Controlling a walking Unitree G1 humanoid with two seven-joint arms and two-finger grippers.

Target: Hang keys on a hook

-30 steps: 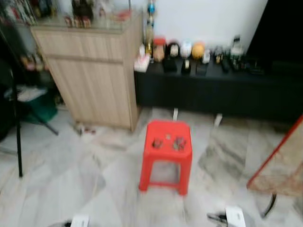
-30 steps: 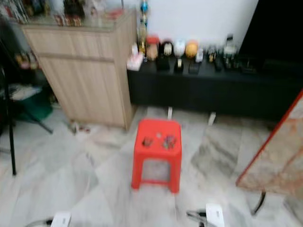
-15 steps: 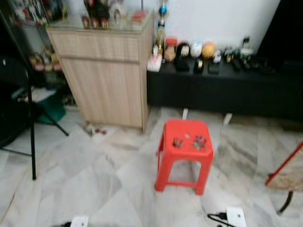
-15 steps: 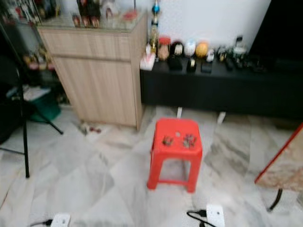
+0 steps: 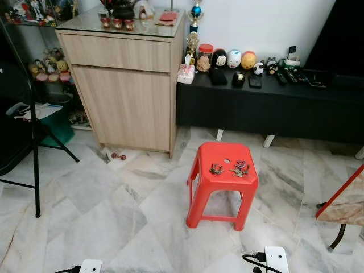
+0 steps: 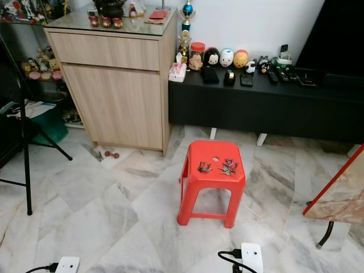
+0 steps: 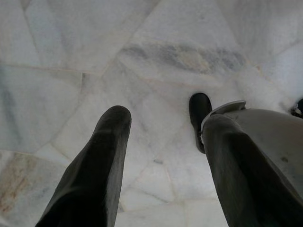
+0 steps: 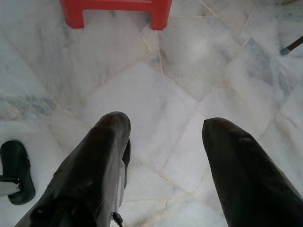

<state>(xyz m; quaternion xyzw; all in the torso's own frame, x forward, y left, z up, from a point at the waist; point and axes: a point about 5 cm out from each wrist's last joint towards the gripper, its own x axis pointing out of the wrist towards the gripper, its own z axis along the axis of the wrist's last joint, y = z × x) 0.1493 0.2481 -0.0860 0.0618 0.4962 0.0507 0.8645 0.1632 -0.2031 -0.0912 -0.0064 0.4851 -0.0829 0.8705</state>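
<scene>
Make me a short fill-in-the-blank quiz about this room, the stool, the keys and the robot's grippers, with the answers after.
1. The keys lie on top of a stool coloured ____.
2. The stool stands on a floor of ____ tiles.
3. The left gripper and right gripper both hang over the floor with fingers ____.
4. Left of the black bench stands a ____ cabinet.

Answers: red; marble; open; wooden

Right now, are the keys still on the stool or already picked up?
On the stool. The keys lie on the red stool seat; both tools, left and right, are open over bare floor.
</scene>
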